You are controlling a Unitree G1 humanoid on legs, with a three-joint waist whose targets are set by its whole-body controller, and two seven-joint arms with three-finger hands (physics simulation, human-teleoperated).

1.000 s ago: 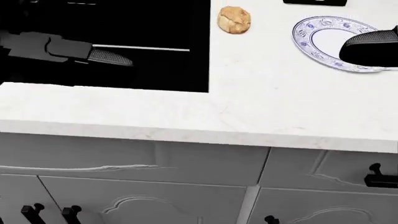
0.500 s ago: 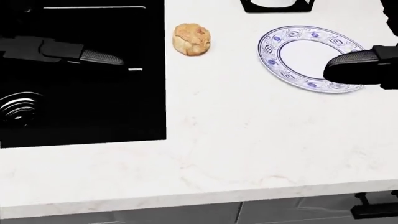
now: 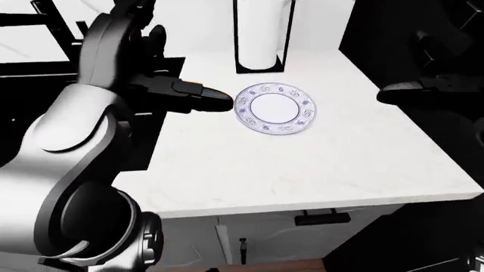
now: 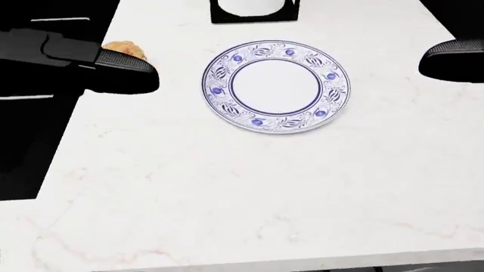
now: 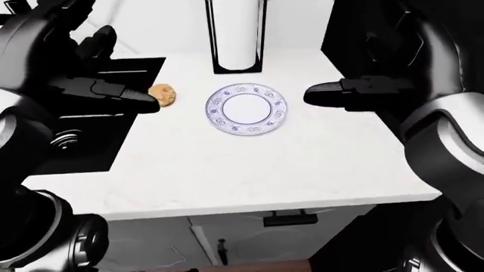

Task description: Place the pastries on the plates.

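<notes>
Pastry (image 5: 164,94): round, golden-brown, lumpy crust, lies on white marbled counter (image 4: 249,187) left of plate (image 4: 277,86), near black sink (image 5: 91,130) edge. Not on plate. Plate white with blue floral rim, bare centre. Paper towel roll in black holder (image 5: 236,37) above plate in right-eye view. Left hand (image 5: 125,97) hovers just beside pastry, partly covering it in head view; finger spread: cannot tell. Right hand (image 5: 333,94) extended right of plate, holds nothing; grip opening unclear.
</notes>
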